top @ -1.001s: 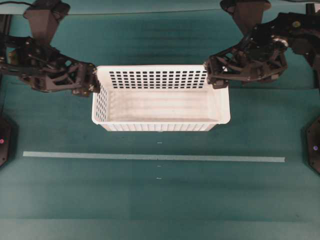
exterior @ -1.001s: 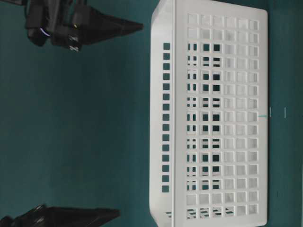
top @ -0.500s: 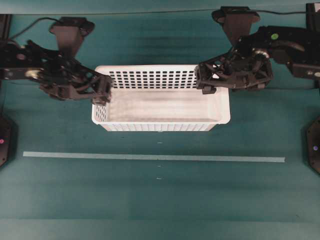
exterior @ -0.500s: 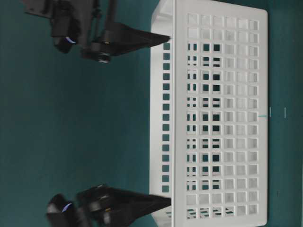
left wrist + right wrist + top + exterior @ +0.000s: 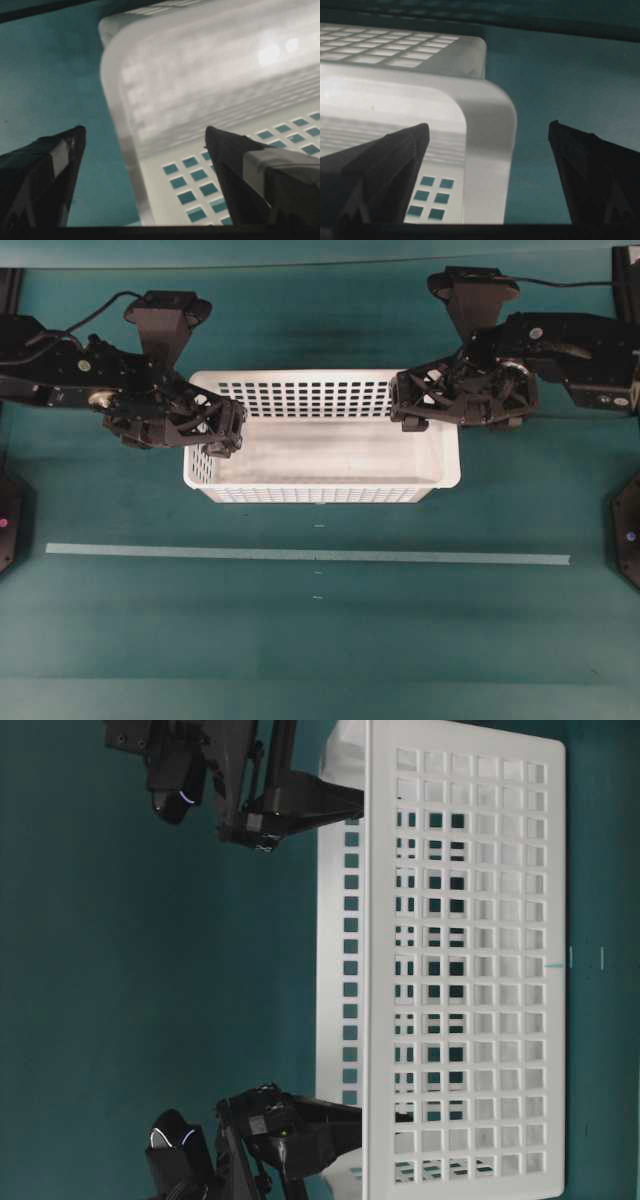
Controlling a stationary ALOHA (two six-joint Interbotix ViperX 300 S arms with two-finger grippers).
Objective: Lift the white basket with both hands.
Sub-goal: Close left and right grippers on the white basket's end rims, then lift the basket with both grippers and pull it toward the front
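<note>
White plastic fills the middle of the desk [image 5: 300, 640]: the white basket [image 5: 322, 453] sits flat on the teal surface just above the pale tape line [image 5: 300, 555], in the same spot as a second ago. What has changed is the arms. A second back both grippers hung higher at the short ends; since then each has come down, and the left gripper [image 5: 232, 430] now overlaps the basket's left end and the right gripper [image 5: 402, 405] overlaps its far right corner. Around the basket there is only the tape strip, a few faint marks below it, and dark base plates [image 5: 626, 530] at the desk's side edges; nothing lies between the grippers and the rim. In the left wrist view the left gripper's [image 5: 145, 145] two taped fingers [image 5: 250, 170] are spread wide, one outside over the desk and one inside over the slotted wall, with the rolled rim between them and not pinched. The right gripper [image 5: 487, 135] stands the same way in its wrist view, jaws well parted astride the corner rim, holding nothing. Both arms reach in from the left and right sides of the desk, bent at the elbow with wrists turned down; from the table-level view the fingertips seem to dip just past the rim, though contact is hard to judge there.
</note>
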